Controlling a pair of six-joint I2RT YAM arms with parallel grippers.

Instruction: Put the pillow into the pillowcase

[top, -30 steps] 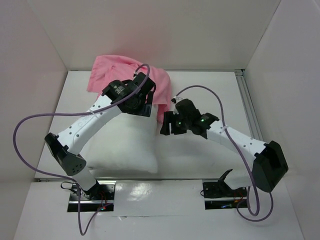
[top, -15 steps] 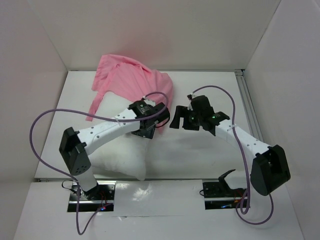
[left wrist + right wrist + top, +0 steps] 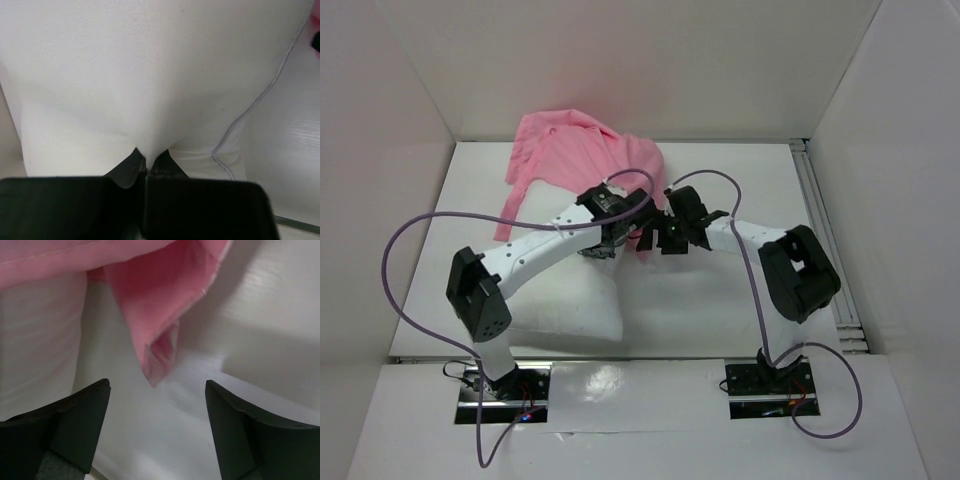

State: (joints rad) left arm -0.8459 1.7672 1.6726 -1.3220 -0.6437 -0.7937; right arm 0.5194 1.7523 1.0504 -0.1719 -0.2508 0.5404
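pillow (image 3: pixel 560 305): near-left on the tabletop (image 3: pixel 720 310), far end under the case.
left end effector (image 3: pixel 148 159): clamped on a thin pucker of pillow cloth.
right end effector (image 3: pixel 157 385): wide, holding nothing; a case corner hangs between its fingers, untouched.
case (image 3: pixel 575 150): heaped toward the far wall, draped over the pillow's far end; we can't see its mouth.
risk 1: we judge the pinch shallow, so a hard pull could slip it off.
risk 2: if right closes on one layer, the mouth won't open and the pillow bunches outside.
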